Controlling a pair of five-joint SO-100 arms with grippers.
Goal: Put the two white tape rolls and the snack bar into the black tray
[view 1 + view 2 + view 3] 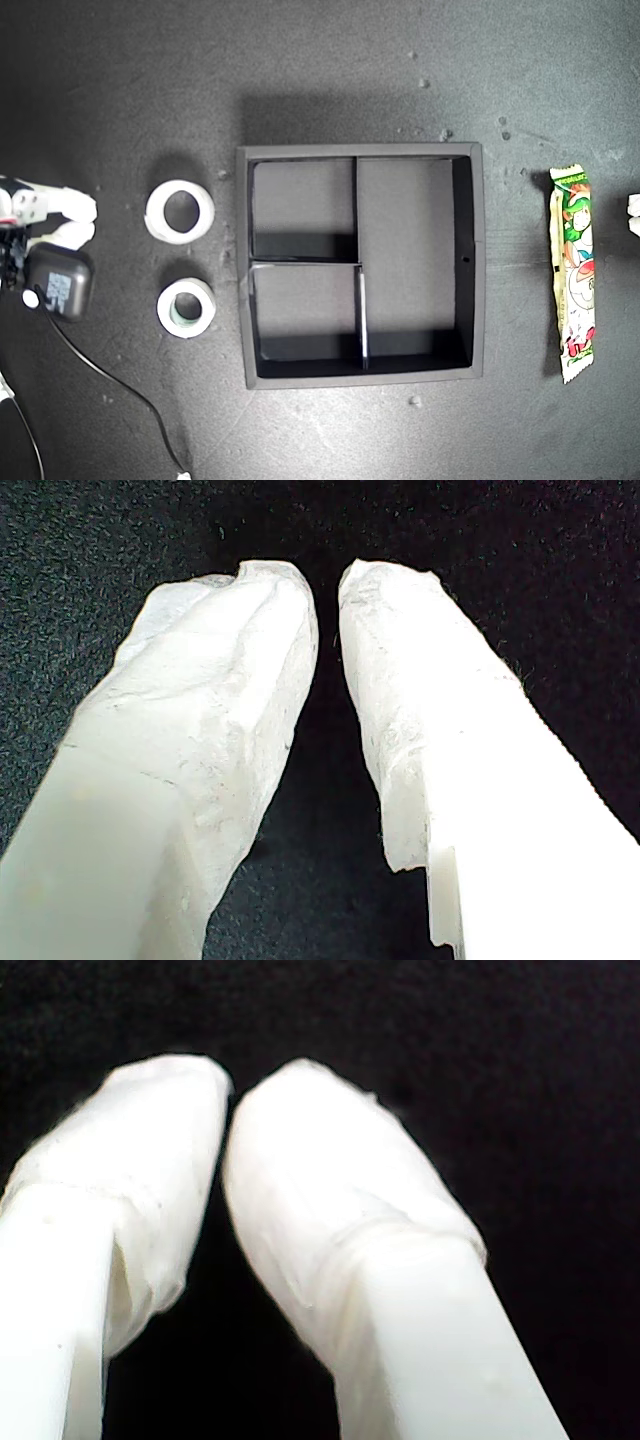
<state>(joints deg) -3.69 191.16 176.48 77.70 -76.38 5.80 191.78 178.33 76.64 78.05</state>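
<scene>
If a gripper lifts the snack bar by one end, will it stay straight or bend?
The snack bar is long and narrow in a thin crimped wrapper, so it may sag slightly when held by one end. It looks light. The glossy wrapper could slip between the pads.

A dark, speckled worktop [330, 80] is filling the whole exterior view. Small pale crumbs [424, 83] are lying on it toward the far edge. One more crumb [415, 401] is sitting toward the near edge. A thin black cable [120, 385] is curving across the worktop.
</scene>
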